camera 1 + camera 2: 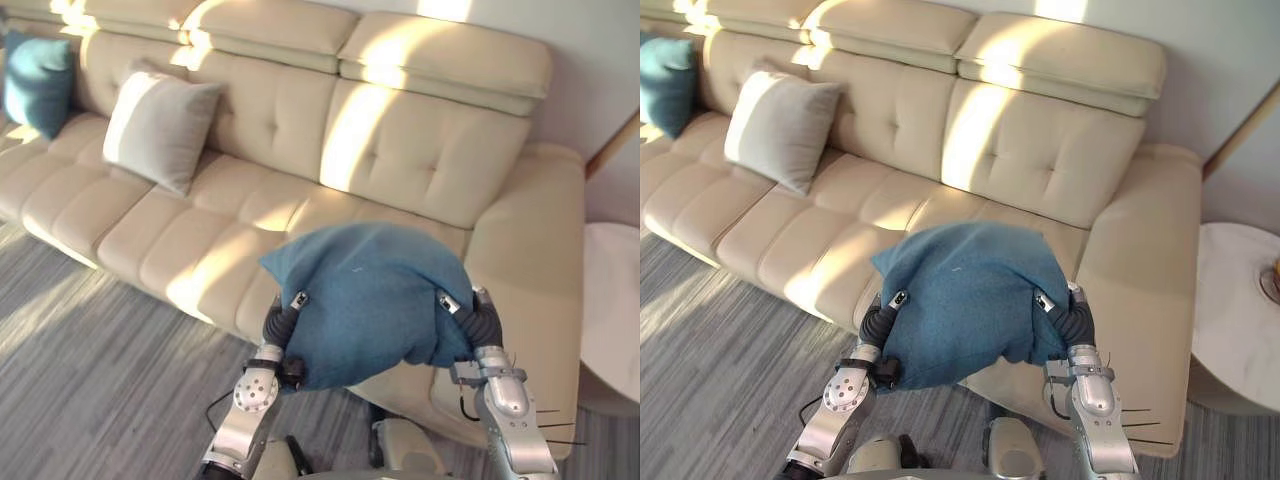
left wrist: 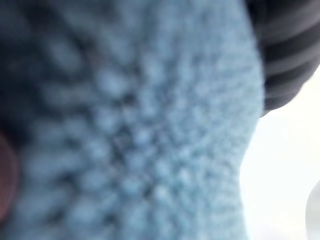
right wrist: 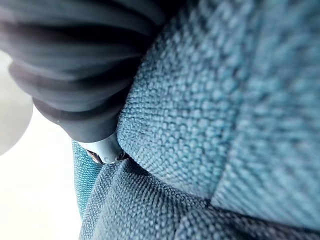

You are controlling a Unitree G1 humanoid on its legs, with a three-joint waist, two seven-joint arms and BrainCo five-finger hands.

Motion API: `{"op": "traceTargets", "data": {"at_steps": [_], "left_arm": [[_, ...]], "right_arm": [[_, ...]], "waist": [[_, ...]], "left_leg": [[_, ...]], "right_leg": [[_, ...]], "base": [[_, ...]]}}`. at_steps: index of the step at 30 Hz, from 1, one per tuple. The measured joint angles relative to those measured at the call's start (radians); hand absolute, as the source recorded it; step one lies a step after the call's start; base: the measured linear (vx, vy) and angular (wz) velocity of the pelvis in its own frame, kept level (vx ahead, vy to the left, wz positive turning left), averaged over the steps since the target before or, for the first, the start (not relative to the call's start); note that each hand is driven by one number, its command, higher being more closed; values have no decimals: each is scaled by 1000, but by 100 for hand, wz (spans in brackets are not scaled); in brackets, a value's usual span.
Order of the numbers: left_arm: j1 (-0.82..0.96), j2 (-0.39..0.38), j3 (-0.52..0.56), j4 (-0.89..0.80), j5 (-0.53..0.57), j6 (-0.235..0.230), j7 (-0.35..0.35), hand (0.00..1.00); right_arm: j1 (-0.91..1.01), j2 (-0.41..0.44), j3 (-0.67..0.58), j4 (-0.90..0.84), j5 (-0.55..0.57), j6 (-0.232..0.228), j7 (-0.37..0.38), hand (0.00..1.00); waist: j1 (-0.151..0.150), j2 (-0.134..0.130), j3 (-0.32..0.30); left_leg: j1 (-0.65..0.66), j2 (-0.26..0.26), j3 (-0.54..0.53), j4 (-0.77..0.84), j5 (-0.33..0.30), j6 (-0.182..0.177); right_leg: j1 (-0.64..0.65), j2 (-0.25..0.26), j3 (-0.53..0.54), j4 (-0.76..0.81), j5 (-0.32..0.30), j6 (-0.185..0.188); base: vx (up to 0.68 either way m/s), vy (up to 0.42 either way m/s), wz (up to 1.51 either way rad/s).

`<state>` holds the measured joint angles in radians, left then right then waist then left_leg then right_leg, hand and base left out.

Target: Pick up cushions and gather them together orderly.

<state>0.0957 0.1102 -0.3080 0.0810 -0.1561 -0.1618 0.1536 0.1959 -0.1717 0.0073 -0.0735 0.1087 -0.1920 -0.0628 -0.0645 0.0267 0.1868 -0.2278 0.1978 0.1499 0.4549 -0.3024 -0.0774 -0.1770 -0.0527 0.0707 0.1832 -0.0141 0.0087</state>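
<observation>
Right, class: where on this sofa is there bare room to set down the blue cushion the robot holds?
The sofa seat is bare from the pale cushion to the right armrest; the blue cushion, carried between left hand and right hand, hangs over that stretch's front edge. The left end is crowded: the pale cushion and a teal cushion lean on the backrest.

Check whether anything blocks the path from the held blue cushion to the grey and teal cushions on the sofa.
Nothing visible does. The blue cushion sits between the left hand and right hand; bare sofa seat runs to the grey cushion and teal cushion.
</observation>
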Motion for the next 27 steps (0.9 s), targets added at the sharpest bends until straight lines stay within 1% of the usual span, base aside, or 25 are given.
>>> {"op": "traceTargets", "data": {"at_steps": [1,2,3,4,5,6,7,8,9,11,12,13,14,15,16,17,18,20,21,22,23,24,25,26,27], "left_arm": [[4,-2,0,2,0,0,0,100],[12,-11,1,13,1,0,1,100],[28,-2,3,15,1,0,1,100],[35,3,5,15,1,0,1,100],[40,18,6,15,1,0,1,100],[48,28,7,15,1,0,1,100],[53,32,7,15,1,0,1,100],[65,34,18,15,1,0,1,100],[73,33,26,15,1,0,0,100],[82,33,43,15,2,0,-2,100],[80,33,46,15,2,0,-2,100],[78,32,54,15,2,0,-2,100],[77,29,58,17,2,0,-2,100],[72,26,59,24,2,0,-2,100],[61,25,57,40,2,2,-2,100],[61,24,56,44,5,3,-3,100],[62,21,56,44,12,3,-7,100],[66,14,60,46,12,3,-17,100],[85,-4,64,49,12,2,-21,100],[92,-7,64,48,12,2,-24,100],[89,-18,66,57,12,2,-24,100],[90,-23,71,58,12,3,-24,100],[89,-26,75,58,11,3,-24,100],[91,-27,75,58,11,3,-22,100],[92,-29,74,58,11,3,-21,100]], "right_arm": [[-1,-1,0,5,0,0,0,100],[0,-4,2,18,0,1,0,100],[2,5,10,40,-1,3,0,100],[9,15,16,43,-1,3,0,100],[15,28,23,43,-1,3,0,100],[15,31,31,44,-2,3,1,100],[14,31,35,45,-2,3,2,100],[6,35,46,61,-2,3,3,100],[1,38,52,73,-2,3,4,100],[-23,37,70,124,-1,3,8,100],[-40,35,73,151,-2,3,9,100],[-64,35,76,178,-2,3,10,100],[-72,35,78,183,-2,3,10,100],[-80,35,78,191,-3,3,10,100],[-79,35,76,205,-4,3,9,100],[-72,33,73,214,-8,3,9,100],[-67,29,73,214,-15,3,10,100],[-65,18,73,213,-31,3,11,100],[-54,-1,73,210,-32,2,17,100],[-43,4,74,206,-32,2,18,100],[-45,-1,72,207,-32,3,19,100],[-46,-2,72,206,-31,3,18,100],[-47,-2,72,205,-31,3,18,100],[-47,-2,71,205,-31,4,18,100],[-46,-2,69,205,-31,4,17,100]], "waist": [[0,3,-1],[1,38,-11],[-1,29,-16],[-3,17,-22],[-14,-10,-23],[-17,-27,-30],[-15,-30,-32],[-7,-36,-35],[-6,-35,-35],[-8,-33,-35],[-7,-29,-34],[-4,-18,-33],[-5,-16,-32],[-11,-11,-29],[-20,-8,-24],[-28,-2,-23],[-28,5,-21],[-26,29,-17],[-12,58,-14],[-9,50,-21],[-7,58,-21],[1,61,-23],[2,59,-21],[15,54,-19],[21,56,-21]], "left_leg": [[8,0,-37,-58,14,-23],[36,7,-62,-134,122,-64],[51,-1,-25,-124,153,-51],[58,-12,0,-129,150,-44],[69,-31,59,-135,146,-26],[74,-44,109,-134,138,-11],[80,-45,135,-132,134,-5],[96,-49,187,-135,132,-3],[105,-51,213,-135,132,-2],[134,-56,259,-147,130,0],[146,-47,274,-159,128,1],[166,-35,301,-190,112,7],[171,-34,312,-201,110,5],[174,-35,319,-206,111,5],[185,-39,319,-202,110,4],[200,-38,317,-199,106,-1],[209,-29,318,-191,95,-7],[221,12,325,-166,59,-10],[241,42,337,-146,48,-15],[243,41,332,-117,52,-19],[229,47,311,-56,53,-17],[170,66,276,44,82,26],[138,70,256,82,86,40],[108,59,207,87,81,35],[101,37,165,43,81,35]], "right_leg": [[0,4,23,2,-2,11],[-3,28,73,0,-1,49],[10,16,121,-39,21,73],[15,1,140,-59,32,88],[10,-27,168,-82,50,115],[-7,-41,200,-101,70,126],[-12,-45,209,-114,84,127],[-25,-46,208,-131,112,122],[-31,-47,207,-142,128,116],[-50,-44,161,-144,154,95],[-63,-37,99,-144,173,71],[-83,-38,-93,-137,183,18],[-92,-48,-161,-126,162,-10],[-102,-65,-223,-100,150,-28],[-113,-81,-281,-48,140,-22],[-107,-78,-281,-27,123,-8],[-102,-71,-281,-13,100,-9],[-93,-53,-289,16,57,0],[-96,-47,-311,186,-31,-15],[-84,-59,-305,206,-96,-19],[-87,-54,-300,216,-118,-20],[-83,-49,-295,205,-108,-36],[-77,-50,-295,196,-106,-40],[-63,-48,-294,177,-109,-49],[-49,-47,-293,168,-111,-53]], "base": [[68,350,-145],[77,378,-148],[111,387,-144],[148,371,-107],[144,308,-93],[115,275,-96],[120,258,-124],[94,185,-111],[119,180,-141],[64,49,-106],[30,-37,-101],[17,-51,-93],[-6,-50,-67],[-16,-45,-30],[-13,-47,-18],[-12,-58,-15],[-27,-76,-11],[-30,-102,-19],[34,-107,-11],[87,-121,-5],[104,-139,1],[69,-153,-1],[47,-197,-5],[40,-139,-6],[62,-122,-9]]}}
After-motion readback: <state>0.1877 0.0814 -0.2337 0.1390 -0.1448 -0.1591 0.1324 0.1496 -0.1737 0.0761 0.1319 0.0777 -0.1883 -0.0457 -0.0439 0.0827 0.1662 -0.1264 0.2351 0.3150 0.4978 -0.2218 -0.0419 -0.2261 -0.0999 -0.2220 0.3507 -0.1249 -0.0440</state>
